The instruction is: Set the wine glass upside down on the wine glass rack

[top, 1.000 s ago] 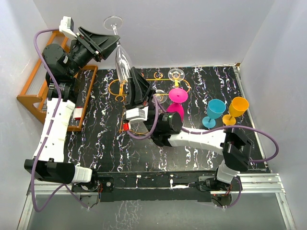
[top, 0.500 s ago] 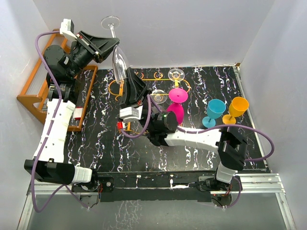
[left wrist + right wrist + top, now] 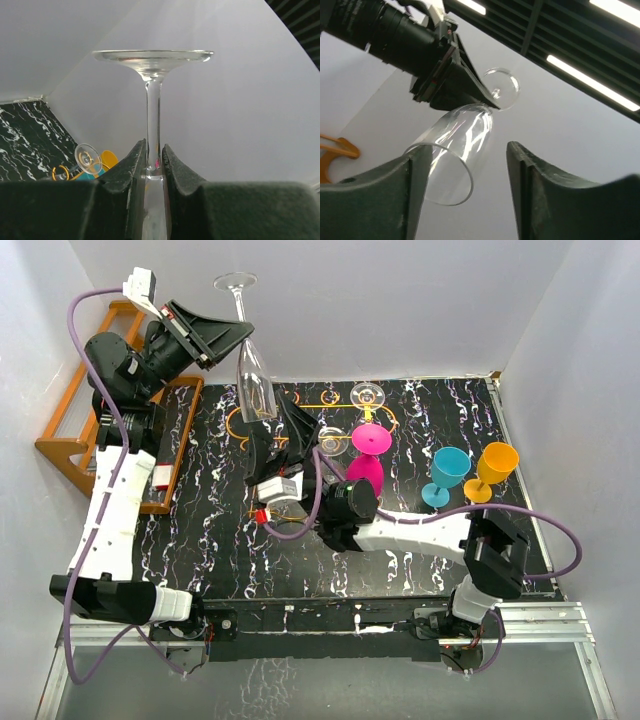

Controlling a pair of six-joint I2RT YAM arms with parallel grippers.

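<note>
The clear wine glass (image 3: 252, 390) hangs in the air, foot up and bowl down, tilted. My left gripper (image 3: 243, 335) is shut on its stem (image 3: 153, 115) just above the bowl, and its fingers (image 3: 135, 160) press on both sides. Below it, my right gripper (image 3: 272, 412) points upward and is open. The bowl (image 3: 455, 150) hangs close to its left finger (image 3: 417, 170), with a wide gap to the right finger. The orange-gold wire wine glass rack (image 3: 322, 400) stands on the black table just behind the bowl.
On the wire rack hang a clear glass (image 3: 367, 395) and a pink glass (image 3: 368, 455), both foot up. A blue cup (image 3: 447, 472) and an orange cup (image 3: 493, 465) stand at the right. A brown wooden rack (image 3: 75, 430) sits at the left edge.
My right gripper has opened and let go of the bowl. My left gripper closed on the stem and now carries the glass alone.
</note>
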